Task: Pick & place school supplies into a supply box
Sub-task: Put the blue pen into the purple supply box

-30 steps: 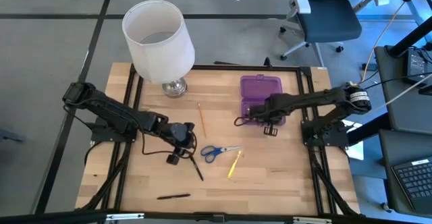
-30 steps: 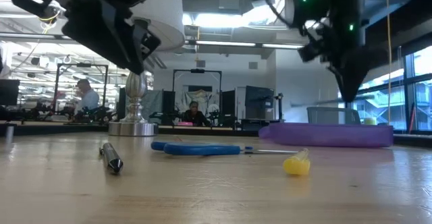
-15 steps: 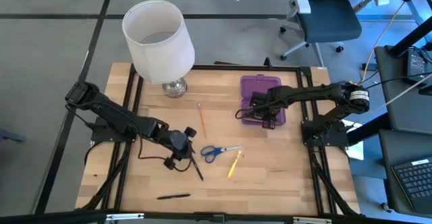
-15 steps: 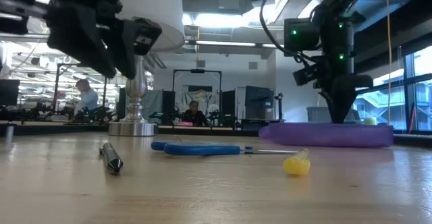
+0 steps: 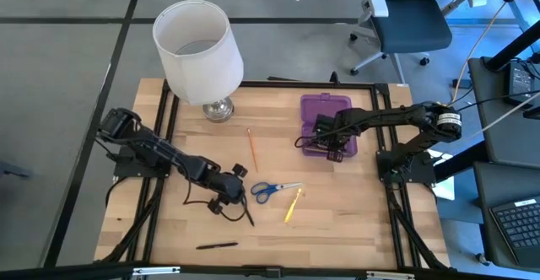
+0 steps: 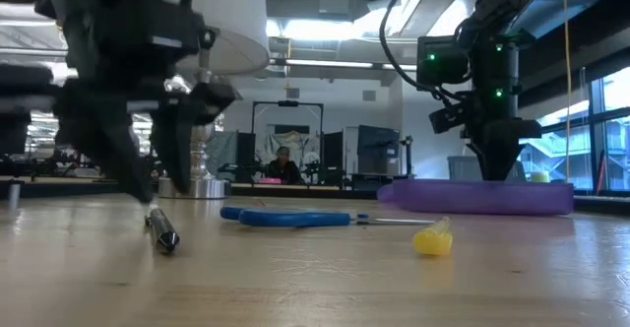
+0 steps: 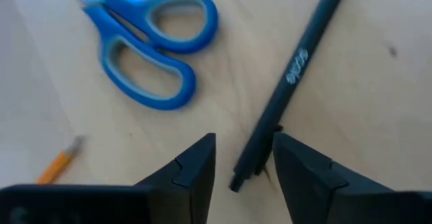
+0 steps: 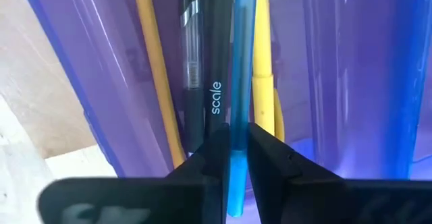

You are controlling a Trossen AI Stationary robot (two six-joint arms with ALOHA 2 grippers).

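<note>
The supply box (image 5: 327,120), purple and translucent, lies open at the table's far right and holds a black pen (image 8: 202,82) and yellow pencils (image 8: 152,69). My right gripper (image 5: 331,143) points down into it, shut on a blue pen (image 8: 241,62). My left gripper (image 5: 234,201) stands open and low over the near-left table, a finger on either side of the end of a black pen (image 7: 290,82) that lies flat on the wood. Blue-handled scissors (image 5: 274,189), a yellow pencil (image 5: 293,204), an orange pencil (image 5: 251,148) and a second black pen (image 5: 217,246) lie loose on the table. My right gripper pinches the blue pen near one end (image 8: 236,140) between its two fingers, from above and across the pen. The pen runs lengthwise inside the box, over the black pen and a yellow pencil. My left gripper's finger (image 7: 287,160) is close beside the black pen's end (image 7: 248,166); I cannot tell whether it touches.
A white lampshade on a chrome foot (image 5: 198,52) stands at the far left of the table. A black frame (image 5: 169,111) borders the wooden top. Bare wood lies between the scissors and the box. An office chair (image 5: 409,23) and people at desks are beyond the table.
My left gripper has sunk toward the black pen, almost straight down, and has rolled at the wrist. My right gripper has sunk into the box with the blue pen, then kept still.
</note>
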